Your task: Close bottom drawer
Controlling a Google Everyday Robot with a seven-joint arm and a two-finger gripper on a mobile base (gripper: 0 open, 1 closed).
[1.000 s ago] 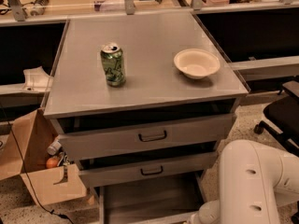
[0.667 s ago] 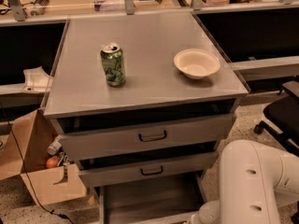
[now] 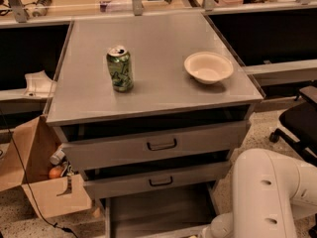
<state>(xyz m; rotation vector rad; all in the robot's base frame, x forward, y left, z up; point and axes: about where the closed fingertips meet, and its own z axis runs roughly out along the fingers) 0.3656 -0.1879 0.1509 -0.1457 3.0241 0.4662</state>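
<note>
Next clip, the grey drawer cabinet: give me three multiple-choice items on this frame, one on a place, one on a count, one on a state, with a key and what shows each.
1. Where does the green can stand?
A. On the cabinet top, left of the bowl
B. Inside the cardboard box
C. In the bottom drawer

2. How many drawer fronts show a dark loop handle?
A. None
B. Two
C. Four

3. What state is the bottom drawer in?
A. Pushed fully shut
B. Removed from the cabinet
C. Pulled out, its flat tray exposed

Key: 1 A, the can is upright on the grey top with the bowl to its right. 2 B, the top front and middle front each carry one. 3 C, the tray juts out below the middle front. The white arm is at lower right; its tool is out of view.
</note>
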